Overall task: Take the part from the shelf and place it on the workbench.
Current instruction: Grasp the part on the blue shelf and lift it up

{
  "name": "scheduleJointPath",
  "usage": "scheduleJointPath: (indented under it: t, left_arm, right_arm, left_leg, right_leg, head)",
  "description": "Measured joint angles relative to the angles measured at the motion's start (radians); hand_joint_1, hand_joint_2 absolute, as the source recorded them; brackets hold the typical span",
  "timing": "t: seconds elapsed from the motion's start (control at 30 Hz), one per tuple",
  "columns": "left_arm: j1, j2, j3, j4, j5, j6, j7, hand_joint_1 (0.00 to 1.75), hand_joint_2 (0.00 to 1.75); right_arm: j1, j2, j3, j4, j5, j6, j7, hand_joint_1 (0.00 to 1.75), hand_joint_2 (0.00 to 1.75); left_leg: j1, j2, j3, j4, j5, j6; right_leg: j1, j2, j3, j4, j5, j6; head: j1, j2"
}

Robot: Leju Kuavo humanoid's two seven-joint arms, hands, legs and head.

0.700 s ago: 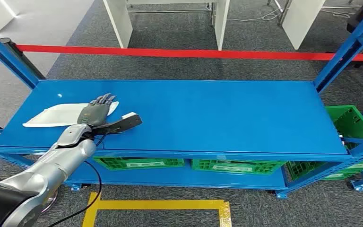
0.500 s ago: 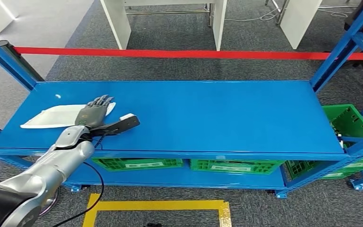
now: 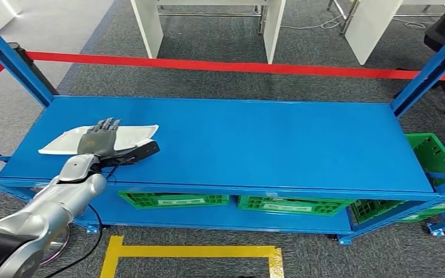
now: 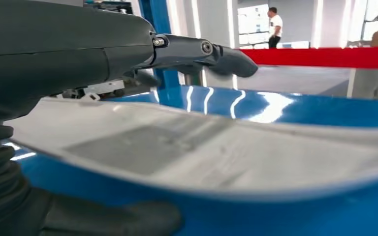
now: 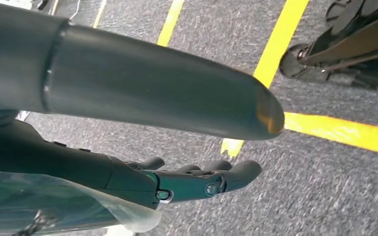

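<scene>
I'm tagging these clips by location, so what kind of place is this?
Probably a lab or office-like test area: a blue steel shelf rack, green plastic crates beneath it, and yellow floor tape marking a zone.

left hand (image 4: 78,64) over white part (image 4: 202,152), blue shelf (image 4: 295,105)

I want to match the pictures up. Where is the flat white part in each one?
Head view: the flat white part lies at the left end of the blue shelf, under the left robot hand.
Left wrist view: it spreads wide across the middle.
Right wrist view: not there.
Shared landmark: the red barrier tape.
</scene>
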Motion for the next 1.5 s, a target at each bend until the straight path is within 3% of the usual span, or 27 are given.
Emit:
scheduleJointPath:
  t: [0.1, 0.17, 0.3, 0.37, 0.43, 0.47, 0.5, 0.53, 0.6, 0.67, 0.77, 0.83, 0.93, 0.97, 1.0, 1.03, 1.07, 1.13, 1.2, 1.3, 1.37, 1.43, 1.5]
  left_arm:
    - [0.003, 0.0, 0.0, 0.004, -0.003, -0.011, -0.014, 1.75, 1.75]
    - [0.004, 0.002, 0.003, 0.005, -0.001, -0.017, -0.02, 1.75, 1.75]
    - [0.007, 0.004, 0.01, 0.007, 0.005, -0.022, -0.031, 1.75, 1.75]
    - [0.008, 0.006, 0.014, 0.007, 0.005, -0.028, -0.033, 1.75, 1.75]
    - [0.01, 0.007, 0.016, 0.009, 0.004, -0.036, -0.033, 1.75, 1.75]
    - [0.012, 0.007, 0.017, 0.009, 0.004, -0.038, -0.034, 1.75, 1.75]
    - [0.013, 0.007, 0.018, 0.01, 0.004, -0.038, -0.036, 1.75, 1.75]
    - [0.013, 0.007, 0.02, 0.01, 0.004, -0.038, -0.039, 1.75, 1.75]
    - [0.01, 0.007, 0.023, 0.01, 0.002, -0.037, -0.049, 1.75, 1.75]
    - [0.006, 0.006, 0.024, 0.01, 0.0, -0.037, -0.053, 1.75, 1.75]
    - [0.002, 0.004, 0.025, 0.01, -0.001, -0.036, -0.053, 1.75, 1.75]
    - [0.001, 0.001, 0.025, 0.01, -0.002, -0.036, -0.053, 1.75, 1.75]
    - [0.001, -0.003, 0.025, 0.01, -0.002, -0.035, -0.053, 1.75, 1.75]
    - [0.003, -0.003, 0.025, 0.01, -0.002, -0.035, -0.053, 1.75, 1.75]
    - [0.004, -0.004, 0.025, 0.01, -0.002, -0.035, -0.054, 1.75, 1.75]
    - [0.004, -0.004, 0.025, 0.01, 0.008, -0.039, -0.064, 1.75, 1.75]
    - [0.005, -0.008, 0.03, 0.008, 0.041, -0.048, -0.093, 1.75, 1.75]
    - [0.007, -0.024, 0.058, -0.008, 0.177, -0.078, -0.236, 1.75, 1.75]
    - [0.015, -0.051, 0.088, -0.046, 0.333, -0.114, -0.406, 1.75, 1.75]
    - [0.049, -0.09, 0.097, -0.136, 0.503, -0.133, -0.533, 1.75, 1.75]
    - [0.078, -0.113, 0.094, -0.209, 0.59, -0.13, -0.556, 1.75, 1.75]
    - [0.106, -0.129, 0.089, -0.272, 0.642, -0.134, -0.555, 1.75, 1.75]
    - [0.135, -0.139, 0.083, -0.322, 0.68, -0.14, -0.563, 1.75, 1.75]
  right_arm:
    - [-0.002, -0.001, -0.006, 0.0, 0.0, 0.0, 0.0, 0.0, 0.0]
    - [-0.003, 0.0, -0.007, 0.0, 0.001, 0.001, 0.0, 0.0, 0.0]
    - [-0.002, 0.001, -0.008, 0.0, 0.001, 0.001, -0.001, 0.0, 0.0]
    - [-0.002, 0.001, -0.01, 0.0, 0.001, 0.001, -0.002, 0.0, 0.0]
    - [-0.002, 0.001, -0.012, 0.0, 0.001, 0.001, -0.003, 0.0, 0.0]
    - [-0.001, 0.001, -0.013, 0.0, 0.001, 0.0, -0.003, 0.0, 0.0]
    - [-0.001, 0.001, -0.013, 0.0, 0.001, 0.0, -0.003, 0.0, 0.0]
    - [-0.002, 0.001, -0.014, 0.0, 0.001, 0.001, -0.004, 0.0, 0.0]
    - [-0.002, 0.002, -0.014, 0.0, 0.003, 0.002, -0.007, 0.0, 0.0]
    - [-0.003, 0.003, -0.014, 0.0, 0.004, 0.002, -0.01, 0.0, 0.0]
    - [-0.003, 0.004, -0.015, 0.0, 0.004, 0.003, -0.012, 0.0, 0.0]
    - [-0.003, 0.004, -0.015, 0.0, 0.004, 0.003, -0.012, 0.0, 0.0]
    - [-0.002, 0.004, -0.015, 0.0, 0.004, 0.004, -0.012, 0.0, 0.0]
    - [-0.001, 0.004, -0.015, 0.0, 0.004, 0.004, -0.012, 0.0, 0.0]
    - [0.0, 0.004, -0.015, 0.0, 0.004, 0.004, -0.012, 0.0, 0.0]
    - [0.0, 0.003, -0.015, 0.0, 0.004, 0.003, -0.012, 0.0, 0.0]
    - [0.0, 0.003, -0.015, 0.0, 0.004, 0.003, -0.013, 0.0, 0.0]
    - [-0.001, 0.003, -0.016, 0.0, 0.004, 0.003, -0.013, 0.0, 0.0]
    - [-0.002, 0.004, -0.017, 0.0, 0.005, 0.003, -0.015, 0.0, 0.0]
    - [-0.004, 0.006, -0.021, 0.0, 0.012, 0.003, -0.016, 0.0, 0.0]
    - [-0.004, 0.008, -0.025, 0.0, 0.018, 0.002, -0.017, 0.0, 0.0]
    - [-0.003, 0.008, -0.03, 0.0, 0.02, 0.001, -0.016, 0.0, 0.0]
    - [-0.002, 0.008, -0.033, 0.0, 0.022, 0.0, -0.015, 0.0, 0.0]
  left_leg:
    - [0.0, -0.002, -0.002, 0.009, -0.006, -0.01]
    - [-0.003, -0.003, -0.007, 0.018, -0.01, -0.02]
    - [-0.002, -0.003, -0.014, 0.033, -0.022, -0.038]
    - [0.001, -0.003, -0.051, 0.121, -0.075, -0.047]
    - [0.002, -0.002, -0.112, 0.257, -0.134, -0.052]
    - [0.003, -0.002, -0.131, 0.299, -0.144, -0.052]
    - [0.003, -0.002, -0.134, 0.303, -0.134, -0.05]
    - [0.002, -0.002, -0.117, 0.268, -0.106, -0.046]
    - [-0.003, -0.002, -0.051, 0.133, -0.04, -0.03]
    - [-0.009, -0.001, -0.006, 0.035, -0.014, -0.018]
    - [-0.011, 0.0, 0.004, 0.009, -0.012, -0.012]
    - [-0.005, 0.002, 0.012, -0.007, -0.003, -0.004]
    - [-0.003, 0.004, 0.014, -0.013, 0.0, 0.001]
    - [-0.003, 0.004, 0.013, -0.013, 0.0, 0.002]
    - [-0.003, 0.005, 0.013, -0.012, 0.0, 0.002]
    - [-0.002, 0.004, 0.013, -0.011, -0.001, 0.001]
    - [0.0, 0.004, 0.014, -0.008, -0.003, -0.002]
    - [-0.002, -0.001, 0.01, 0.004, -0.009, -0.011]
    - [-0.007, -0.007, 0.003, 0.014, -0.011, -0.021]
    - [-0.007, -0.009, -0.001, 0.022, -0.018, -0.032]
    - [-0.004, -0.007, -0.028, 0.09, -0.063, -0.04]
    - [-0.002, -0.005, -0.087, 0.225, -0.127, -0.045]
    - [-0.001, -0.005, -0.127, 0.309, -0.147, -0.044]
  right_leg:
    - [-0.001, -0.001, 0.089, -0.187, 0.091, -0.001]
    - [0.0, 0.0, 0.126, -0.255, 0.104, -0.009]
    - [-0.001, 0.003, 0.129, -0.259, 0.106, -0.034]
    - [-0.003, 0.003, 0.13, -0.261, 0.108, -0.044]
    - [-0.001, 0.003, 0.129, -0.261, 0.107, -0.048]
    - [0.0, 0.003, 0.13, -0.261, 0.107, -0.048]
    - [0.001, 0.003, 0.131, -0.261, 0.107, -0.048]
    - [0.002, 0.003, 0.133, -0.261, 0.107, -0.048]
    - [0.003, 0.004, 0.136, -0.261, 0.105, -0.046]
    - [0.004, 0.005, 0.135, -0.261, 0.105, -0.04]
    - [0.002, 0.004, 0.132, -0.265, 0.106, -0.023]
    - [0.003, 0.004, 0.116, -0.234, 0.082, -0.014]
    - [0.001, 0.002, 0.036, -0.064, -0.003, -0.004]
    - [0.0, 0.002, 0.015, -0.019, -0.017, -0.001]
    - [0.0, 0.002, 0.01, -0.007, -0.011, 0.002]
    - [-0.001, 0.001, 0.024, -0.034, 0.012, 0.003]
    - [-0.003, 0.0, 0.054, -0.095, 0.048, 0.005]
    - [-0.005, -0.002, 0.118, -0.216, 0.089, 0.005]
    - [-0.005, -0.002, 0.144, -0.259, 0.088, -0.004]
    - [-0.006, -0.002, 0.147, -0.259, 0.092, -0.025]
    - [-0.009, -0.001, 0.149, -0.262, 0.094, -0.036]
    - [-0.007, 0.0, 0.149, -0.262, 0.093, -0.042]
    - [-0.004, 0.003, 0.149, -0.262, 0.092, -0.043]
  head:
    - [0.001, 0.0]
    - [0.001, 0.0]
    - [0.0, 0.0]
    - [-0.004, 0.0]
    - [-0.005, 0.0]
    - [-0.005, 0.0]
    - [-0.005, 0.0]
    - [-0.005, 0.0]
    - [-0.005, 0.0]
    - [-0.005, 0.0]
    - [-0.005, 0.0]
    - [-0.002, 0.0]
    - [0.003, 0.0]
    - [0.003, 0.0]
    - [0.003, 0.0]
    - [0.003, 0.0]
    - [0.003, 0.0]
    - [0.003, 0.0]
    - [0.004, 0.0]
    - [0.002, 0.0]
    - [-0.001, 0.0]
    - [-0.004, 0.0]
    - [-0.004, 0.0]
